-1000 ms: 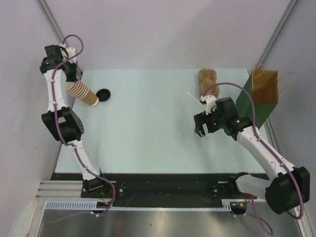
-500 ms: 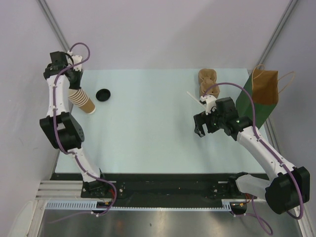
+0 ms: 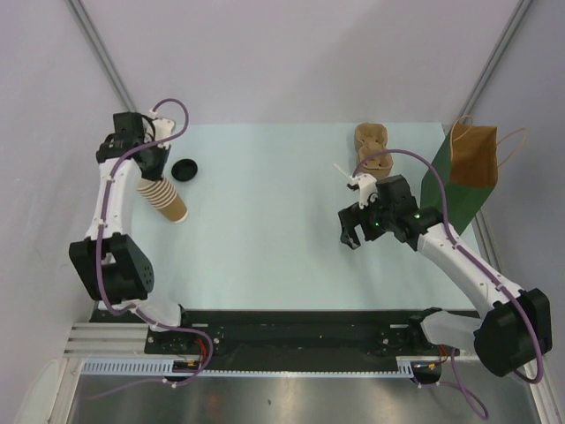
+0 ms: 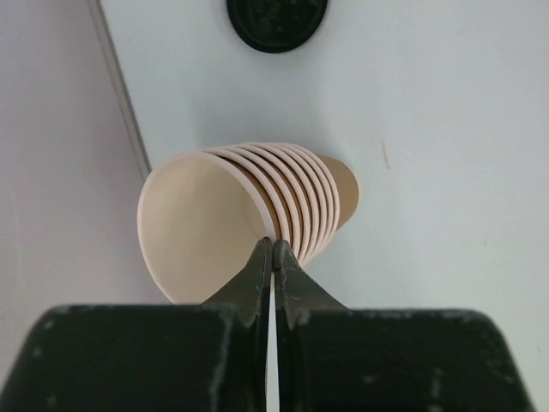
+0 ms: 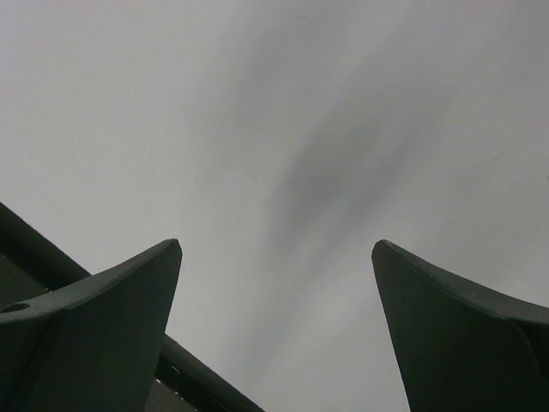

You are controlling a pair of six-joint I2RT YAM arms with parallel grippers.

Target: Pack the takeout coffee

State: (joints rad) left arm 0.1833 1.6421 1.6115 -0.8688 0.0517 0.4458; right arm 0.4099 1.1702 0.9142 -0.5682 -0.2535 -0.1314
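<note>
Tabletop [image 3: 265,256] first: you have a pale, mint-tinted surface filling the overhead view, with both arms reaching over it from the near edge. At its far right corner stands the paper bag [image 3: 477,159], brown with a dark green side panel and thin looped handles, taller than anything else on the table. On the left, your left gripper [image 3: 150,175] is pinched tight on the stack of cups [image 3: 166,198]. The wrist view shows its fingers [image 4: 257,270] closed to a sliver on the wall of the topmost cup, one inside and one outside (the pale rims fan out behind them over brown kraft sides [image 4: 343,184]). The stack hangs tilted, with its open mouth up toward the gripper and its base pointing near-right. Whether the base touches the table, you cannot tell. Your right gripper [image 3: 349,234] hovers over bare table right of centre, well apart from the bag. Its jaws are spread wide and nothing is between them [image 5: 276,245]. Beyond it, near the far edge and just left of the bag, lies a brown pulp carrier [image 3: 372,141]. Smallest is the black lid [image 3: 184,170], lying flat on the table by itself, just beyond the stack and on no cup. The left wrist view shows it at the top edge [image 4: 277,17]. You cannot pick out a closed coffee cup in these views.
</note>
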